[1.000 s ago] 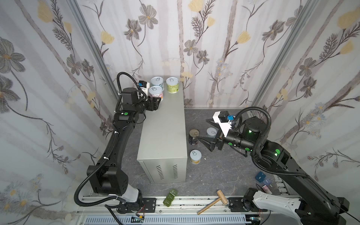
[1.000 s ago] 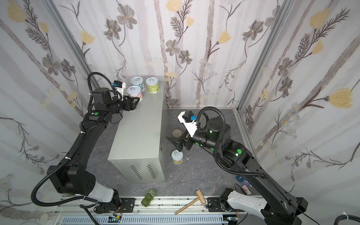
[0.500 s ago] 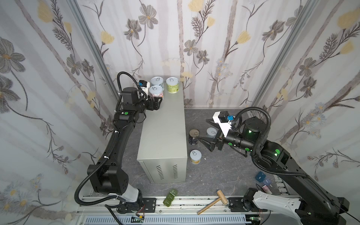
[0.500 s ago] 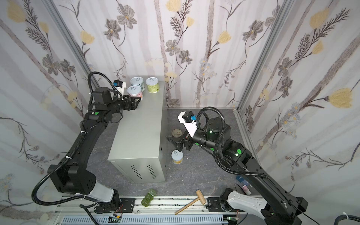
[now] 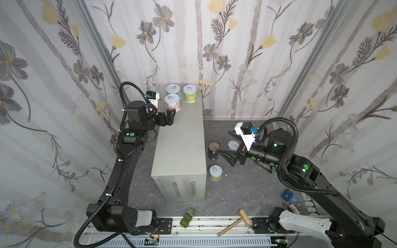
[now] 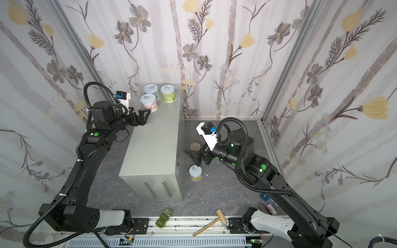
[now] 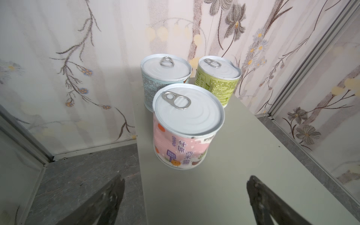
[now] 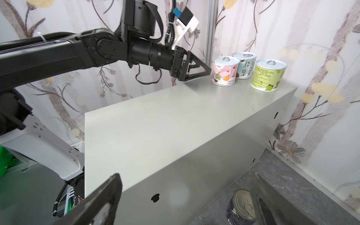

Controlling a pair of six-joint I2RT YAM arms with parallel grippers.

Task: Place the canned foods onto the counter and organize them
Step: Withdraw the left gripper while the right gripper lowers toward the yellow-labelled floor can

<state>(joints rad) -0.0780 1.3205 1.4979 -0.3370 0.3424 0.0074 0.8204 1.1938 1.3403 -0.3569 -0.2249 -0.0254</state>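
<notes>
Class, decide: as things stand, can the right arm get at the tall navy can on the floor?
Probably yes: the open right gripper hovers well above the navy can, with nothing between them.

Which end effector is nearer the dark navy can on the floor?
Right. Right end effector is open well above the dark navy can; left end effector is over the far end of the counter, by the pink can.

This was a robot lab cell dressed up as a room, not a real home. Flowered wallpaper [image 5: 236, 32] covered flat panels framed by bare aluminium posts [image 5: 98, 45], and the floor [image 5: 236, 193] was dark marbled sheet. A left arm [image 5: 126, 167] and a right arm [image 5: 343, 210] stood bolted to a slotted rail [image 5: 204, 223] with loose wires [image 5: 158, 230]. A vented metal box served as the desk [image 5: 180, 146].
</notes>
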